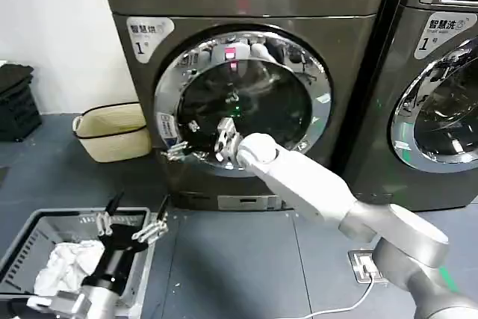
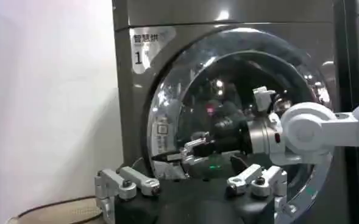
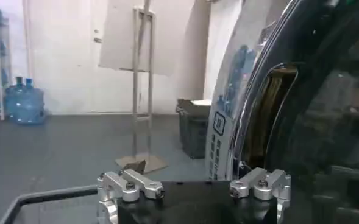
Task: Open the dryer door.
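At eight o'clock on the dryer door, the right gripper reaches the chrome rim; its finger spread is unclear. Left gripper hovers spread, empty.

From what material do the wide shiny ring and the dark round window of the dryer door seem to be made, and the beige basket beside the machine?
The dryer door has a wide ring that looks like chrome-plated metal or plastic: it mirrors the room brightly. Its dark round window appears to be tinted glass, glossy with small light reflections. The beige basket looks like soft fabric or woven fibre, matte with a dark rim band; which one is unclear.
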### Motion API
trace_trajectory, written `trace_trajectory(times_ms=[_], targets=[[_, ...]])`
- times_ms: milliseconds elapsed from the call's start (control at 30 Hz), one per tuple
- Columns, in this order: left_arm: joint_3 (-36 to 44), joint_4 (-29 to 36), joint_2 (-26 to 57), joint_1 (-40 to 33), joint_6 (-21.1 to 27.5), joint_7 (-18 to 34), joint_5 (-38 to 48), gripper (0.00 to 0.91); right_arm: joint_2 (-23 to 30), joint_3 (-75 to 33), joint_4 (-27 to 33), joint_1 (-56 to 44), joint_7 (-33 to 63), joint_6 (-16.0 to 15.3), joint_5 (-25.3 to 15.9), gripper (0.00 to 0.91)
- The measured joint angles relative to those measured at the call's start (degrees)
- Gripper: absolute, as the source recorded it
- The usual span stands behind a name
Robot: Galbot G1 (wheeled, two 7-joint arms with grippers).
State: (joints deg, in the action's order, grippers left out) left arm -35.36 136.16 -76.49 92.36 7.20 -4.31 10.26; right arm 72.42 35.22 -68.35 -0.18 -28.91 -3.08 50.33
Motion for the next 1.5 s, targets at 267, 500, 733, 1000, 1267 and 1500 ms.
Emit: trace_trajectory(times_ms=[267, 500, 733, 1000, 1267, 1500], targets=[[-2.95, -1.74, 1.4, -0.72, 0.54, -4.89, 5.51, 0.907, -3.85, 0.03, -5.29, -1.59, -2.06, 0.04, 0.98, 0.907], [-7.51, -4.41, 4.33, -2.58, 0.61, -7.76, 7.86, 0.907, -6.79, -0.22, -9.55, -2.58, -3.59, -0.04, 1.32, 0.907], [-10.73, -8.01, 7.0, -4.13, -2.78, -12.65, 10.95, 0.907, -9.65, -1.1, -14.11, -3.9, -5.93, -0.19, 1.8, 0.907], [-14.25, -13.06, 11.02, -7.23, -5.47, -21.2, 18.53, 0.907, -13.12, -1.93, -19.16, -5.51, -8.75, -0.17, 2.47, 0.907], [-16.67, -17.88, 15.27, -10.67, -6.45, -31.09, 24.57, 0.907, -16.67, -3.3, -23.25, -7.49, -11.7, 0.0, 2.61, 0.907], [-16.38, -22.64, 19.07, -13.05, -8.14, -34.95, 26.41, 0.907, -20.36, -5.16, -26.95, -9.89, -14.84, 0.33, 2.55, 0.907]])
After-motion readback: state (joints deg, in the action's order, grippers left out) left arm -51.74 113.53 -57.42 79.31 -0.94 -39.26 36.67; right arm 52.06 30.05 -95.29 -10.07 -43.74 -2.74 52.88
